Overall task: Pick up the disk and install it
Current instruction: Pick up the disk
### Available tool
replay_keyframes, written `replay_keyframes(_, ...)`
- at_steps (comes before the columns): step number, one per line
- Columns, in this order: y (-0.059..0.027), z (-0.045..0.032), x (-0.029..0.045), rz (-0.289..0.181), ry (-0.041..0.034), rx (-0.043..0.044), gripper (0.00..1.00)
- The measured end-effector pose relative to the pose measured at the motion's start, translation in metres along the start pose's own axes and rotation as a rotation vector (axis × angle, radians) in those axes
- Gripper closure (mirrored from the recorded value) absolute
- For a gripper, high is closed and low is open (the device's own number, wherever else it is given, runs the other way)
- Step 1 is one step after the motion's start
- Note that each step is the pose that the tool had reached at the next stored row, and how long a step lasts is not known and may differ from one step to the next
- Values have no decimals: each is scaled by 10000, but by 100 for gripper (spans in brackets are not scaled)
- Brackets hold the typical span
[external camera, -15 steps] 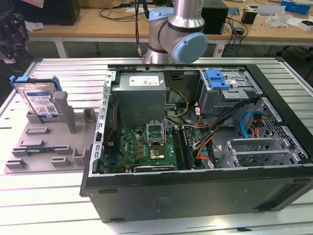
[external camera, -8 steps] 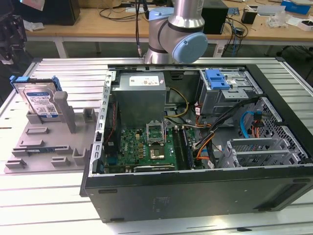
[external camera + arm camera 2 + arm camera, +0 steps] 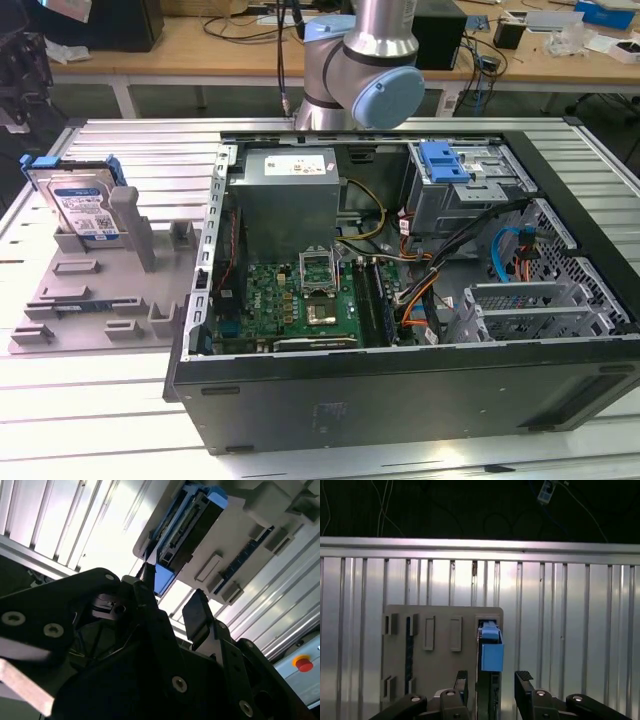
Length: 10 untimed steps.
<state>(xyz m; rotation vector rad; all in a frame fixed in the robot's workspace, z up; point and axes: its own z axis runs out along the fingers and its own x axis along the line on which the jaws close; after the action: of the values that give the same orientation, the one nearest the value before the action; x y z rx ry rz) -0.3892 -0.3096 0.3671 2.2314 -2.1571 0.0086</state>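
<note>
The flat silver disk (image 3: 85, 205), with its white-and-blue label and blue plastic carrier frame, stands on edge in a slot of the grey plastic holder (image 3: 100, 300). It sits at the exterior view's upper left, on the ribbed aluminium tabletop (image 3: 100, 420) beside the open black computer case (image 3: 400, 385). In both wrist views the black gripper (image 3: 492, 675) (image 3: 170, 582) is spread apart and grasps nothing, one finger on either side of the disk's blue end (image 3: 491, 656) (image 3: 190, 515).
</note>
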Motion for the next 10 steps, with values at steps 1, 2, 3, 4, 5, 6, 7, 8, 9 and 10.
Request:
replay_keyframes(1,4,3,0,-4,-10,2,50)
replay_keyframes(2,9,8,1,-6,-15,3,50)
replay_keyframes(3,13,11,0,-6,-17,4,50)
replay_keyframes(4,17,14,0,-6,-16,3,50)
replay_keyframes(5,19,17,0,-5,-16,2,50)
replay_keyframes(6,21,21,0,-5,-15,-1,50)
replay_keyframes(7,22,26,0,-5,-15,0,50)
replay_keyframes(8,22,33,0,-4,-16,1,50)
replay_keyframes(9,22,39,1,-4,-16,1,50)
replay_keyframes(10,22,47,4,-5,-16,1,50)
